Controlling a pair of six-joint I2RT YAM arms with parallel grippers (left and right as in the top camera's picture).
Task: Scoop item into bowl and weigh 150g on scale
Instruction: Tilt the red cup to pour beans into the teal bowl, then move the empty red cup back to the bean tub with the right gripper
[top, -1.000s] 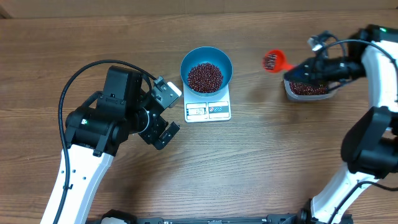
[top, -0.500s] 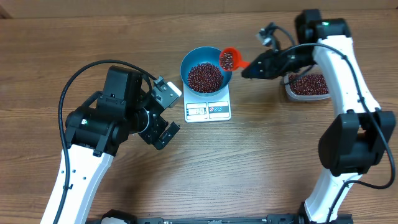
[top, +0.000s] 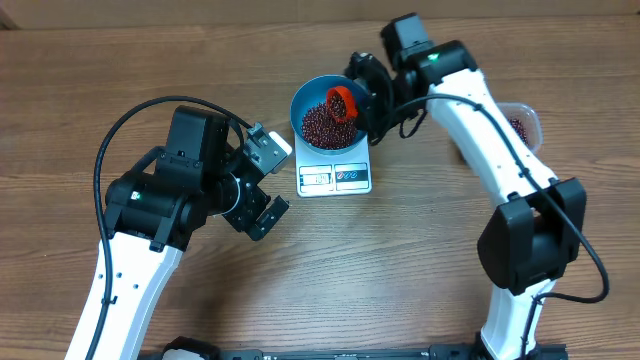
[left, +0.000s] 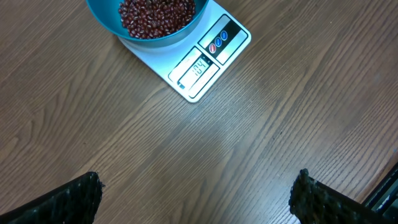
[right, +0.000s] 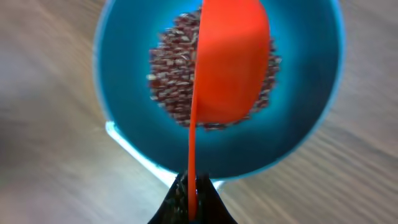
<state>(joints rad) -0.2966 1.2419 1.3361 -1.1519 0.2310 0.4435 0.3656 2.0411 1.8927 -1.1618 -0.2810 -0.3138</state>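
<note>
Many beans (top: 322, 128) in bowl (top: 298, 108), just below orange scoop (top: 343, 102) in right tool (right: 191, 202).

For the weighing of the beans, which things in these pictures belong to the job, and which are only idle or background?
Belong to the job:
- blue bowl, on the scale
- beans
- orange scoop, tipped over the bowl
- right hand, shut on the scoop
- clear tub, holding more beans

Idle or background:
- left hand, open and empty
- table
</note>
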